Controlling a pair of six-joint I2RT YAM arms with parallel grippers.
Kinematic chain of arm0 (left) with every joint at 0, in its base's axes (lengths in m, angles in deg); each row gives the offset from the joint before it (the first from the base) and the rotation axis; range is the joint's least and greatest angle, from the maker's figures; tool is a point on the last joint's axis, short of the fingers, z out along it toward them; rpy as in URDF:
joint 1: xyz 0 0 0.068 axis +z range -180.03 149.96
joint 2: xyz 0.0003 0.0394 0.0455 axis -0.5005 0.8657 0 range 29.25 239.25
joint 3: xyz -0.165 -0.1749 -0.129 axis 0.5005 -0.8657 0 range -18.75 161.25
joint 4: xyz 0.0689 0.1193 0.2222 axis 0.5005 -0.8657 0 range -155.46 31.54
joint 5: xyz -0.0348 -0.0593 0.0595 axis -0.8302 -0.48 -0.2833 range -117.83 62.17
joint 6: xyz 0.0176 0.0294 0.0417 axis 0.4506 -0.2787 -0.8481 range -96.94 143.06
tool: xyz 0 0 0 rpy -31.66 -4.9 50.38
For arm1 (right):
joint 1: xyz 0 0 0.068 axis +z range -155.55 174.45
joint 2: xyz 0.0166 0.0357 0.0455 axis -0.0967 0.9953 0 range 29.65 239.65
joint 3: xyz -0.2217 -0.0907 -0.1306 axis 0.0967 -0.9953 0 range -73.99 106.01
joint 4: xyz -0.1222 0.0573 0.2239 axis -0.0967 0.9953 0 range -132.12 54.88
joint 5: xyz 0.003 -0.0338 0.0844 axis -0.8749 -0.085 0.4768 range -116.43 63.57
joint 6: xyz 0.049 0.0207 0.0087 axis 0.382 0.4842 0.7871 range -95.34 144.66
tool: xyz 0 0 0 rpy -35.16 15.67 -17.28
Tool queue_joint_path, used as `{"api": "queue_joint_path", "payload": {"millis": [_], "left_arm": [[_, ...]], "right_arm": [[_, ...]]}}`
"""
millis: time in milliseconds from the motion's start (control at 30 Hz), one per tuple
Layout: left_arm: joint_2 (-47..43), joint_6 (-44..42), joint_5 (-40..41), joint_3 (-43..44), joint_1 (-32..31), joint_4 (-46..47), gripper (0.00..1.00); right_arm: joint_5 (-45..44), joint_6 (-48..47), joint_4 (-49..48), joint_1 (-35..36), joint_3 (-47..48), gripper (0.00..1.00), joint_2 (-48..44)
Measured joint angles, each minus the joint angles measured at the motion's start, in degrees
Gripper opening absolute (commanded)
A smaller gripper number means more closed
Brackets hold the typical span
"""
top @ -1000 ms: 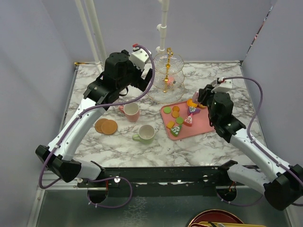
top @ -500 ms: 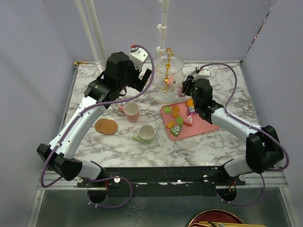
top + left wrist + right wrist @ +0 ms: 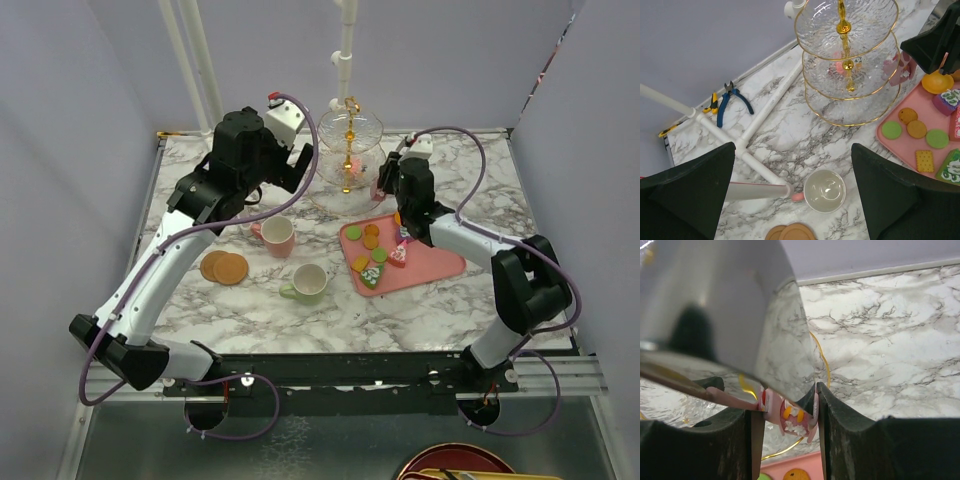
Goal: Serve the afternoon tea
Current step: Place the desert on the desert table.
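Far back on the marble table (image 3: 440,310) stands the three-tier stand (image 3: 352,135), made of clear rippled glass. Each of its round plates is edged with a thin gold line, and they widen from top to bottom along a beaded gold stem (image 3: 842,25). A small pink sweet (image 3: 838,68) lies on the middle tier, close to the stem.

At the stand's right side, the right hand (image 3: 788,407) is clenched on a pink cake (image 3: 790,422) decorated with orange and white bits. It holds the cake at the gold rim of the lower tiers; whether the cake touches the glass cannot be told. The left hand (image 3: 792,149) hangs to the left of the stand with its fingers spread wide and nothing between them.

In front of the stand and to its left sits the pink mug (image 3: 277,236), upright and empty. The pale-green mug (image 3: 308,284) is nearer the arms, and two round brown coasters (image 3: 224,267) overlap further left. In front of the stand to the right lies the pink tray (image 3: 440,262), which carries green and brown macarons (image 3: 891,130) and wedge-shaped cakes (image 3: 372,275). Blue-handled pliers (image 3: 735,100) lie well to the left of the stand.
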Motion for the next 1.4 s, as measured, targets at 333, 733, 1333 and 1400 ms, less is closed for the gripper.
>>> {"api": "queue_joint_path", "payload": {"millis": [333, 733, 1333, 1400], "left_arm": [[-1.1, 0.0, 0.0, 0.0, 0.0, 0.0, 0.99], [-1.4, 0.0, -0.4, -0.1, 0.0, 0.0, 0.99], [-1.4, 0.0, -1.0, -0.6, 0.0, 0.0, 0.99], [-1.4, 0.0, -1.2, -0.6, 0.0, 0.0, 0.99]], "right_arm": [[-3.0, 3.7, -4.3, -0.3, 0.1, 0.32, 5.4], [-6.3, 10.2, -5.0, -0.7, 4.5, 0.32, 10.3], [-7.6, 12.4, -3.3, -0.8, 6.6, 0.6, 11.8], [-7.6, 12.4, -3.3, -0.8, 6.6, 0.62, 11.8]]}}
